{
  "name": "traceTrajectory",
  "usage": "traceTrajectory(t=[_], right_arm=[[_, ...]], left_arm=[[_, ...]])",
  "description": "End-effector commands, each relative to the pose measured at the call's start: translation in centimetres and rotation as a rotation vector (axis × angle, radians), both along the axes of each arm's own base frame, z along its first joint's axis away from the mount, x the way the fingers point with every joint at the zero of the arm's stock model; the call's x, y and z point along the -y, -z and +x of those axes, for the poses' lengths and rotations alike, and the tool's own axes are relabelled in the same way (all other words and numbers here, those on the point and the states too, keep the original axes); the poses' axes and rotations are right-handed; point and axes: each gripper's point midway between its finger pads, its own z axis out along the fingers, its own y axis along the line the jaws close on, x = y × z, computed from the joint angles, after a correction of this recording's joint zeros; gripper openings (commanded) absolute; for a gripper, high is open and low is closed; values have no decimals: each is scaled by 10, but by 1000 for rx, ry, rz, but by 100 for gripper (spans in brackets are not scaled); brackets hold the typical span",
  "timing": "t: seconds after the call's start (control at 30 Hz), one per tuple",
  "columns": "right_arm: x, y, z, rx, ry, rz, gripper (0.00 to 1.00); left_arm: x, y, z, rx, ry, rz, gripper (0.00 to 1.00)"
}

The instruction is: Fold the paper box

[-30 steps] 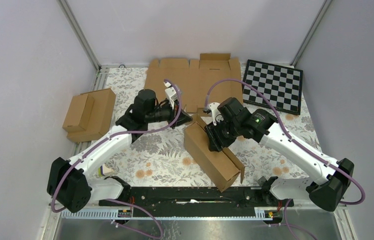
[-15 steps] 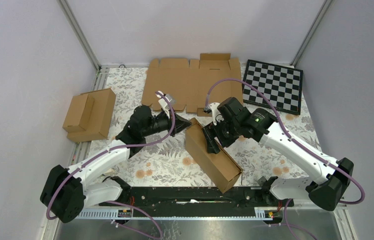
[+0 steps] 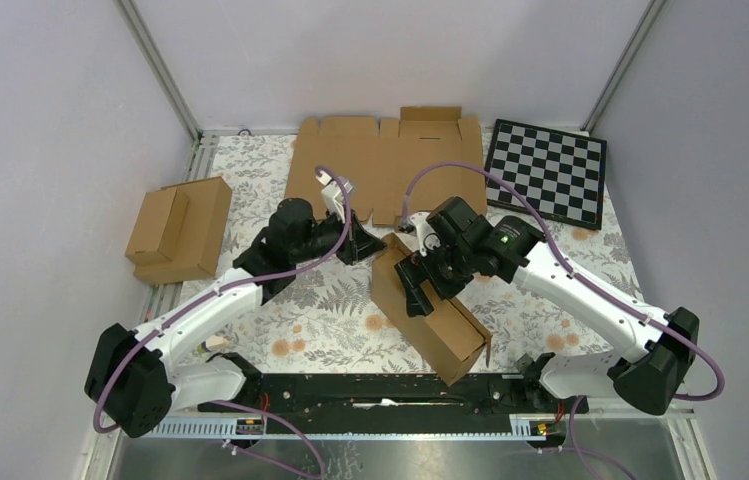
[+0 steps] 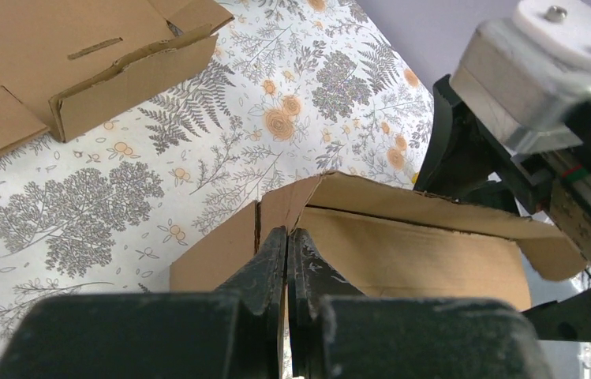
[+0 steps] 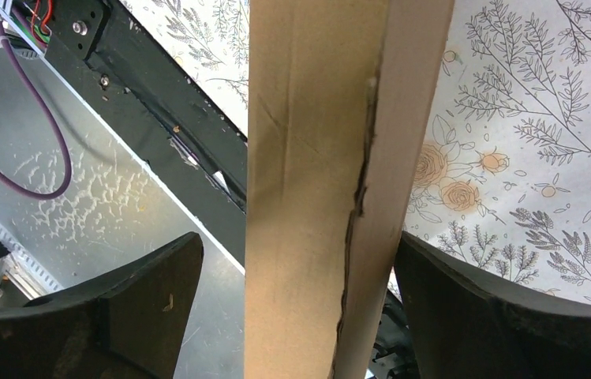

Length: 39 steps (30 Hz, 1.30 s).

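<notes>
My left gripper (image 4: 286, 241) is clenched at the far corner of the paper box (image 3: 428, 312), which lies slantwise mid-table toward the near edge; can't tell if I've nipped a flap. My right gripper (image 5: 298, 245) straddles its long wall, fingers spread: walls look up, lid and near end untucked, I'd say. Around: joined small boxes (image 3: 178, 228) at left edge, flat blank (image 3: 390, 165) at far edge, checkerboard (image 3: 547, 170) far right corner, none obstructing.
</notes>
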Motion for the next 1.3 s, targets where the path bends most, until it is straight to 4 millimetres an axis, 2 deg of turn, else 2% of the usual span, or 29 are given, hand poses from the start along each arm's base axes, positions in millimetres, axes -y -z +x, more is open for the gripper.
traceTrajectory(t=[0.0, 0.2, 0.33, 0.57, 0.73, 0.8, 0.97, 1.03, 1.13, 1.27], right_arm=[[3, 0, -5, 2, -9, -37, 93], [11, 13, -1, 13, 16, -92, 87], [10, 9, 4, 38, 31, -85, 84], [9, 8, 7, 53, 43, -80, 82], [9, 11, 11, 60, 50, -88, 79], [6, 12, 10, 54, 48, -80, 80], [-3, 7, 0, 16, 5, -31, 99], [-5, 7, -6, 17, -16, -31, 100], [1, 17, -6, 36, -14, -95, 100], [9, 28, -5, 48, 4, -159, 93]], left_arm=[[2, 1, 3, -89, -47, 4, 0], [3, 7, 3, -141, -66, -5, 0], [2, 17, 0, -130, -64, 5, 0], [2, 34, -16, -48, -35, -24, 0], [3, 36, -18, 3, -29, -17, 0], [3, 37, -19, 18, -28, -11, 0], [2, 38, -19, -38, -60, -7, 0], [0, 38, -18, -73, -79, 11, 0], [1, 31, -17, -115, -89, 18, 0], [5, 18, -18, -133, -73, 9, 1]])
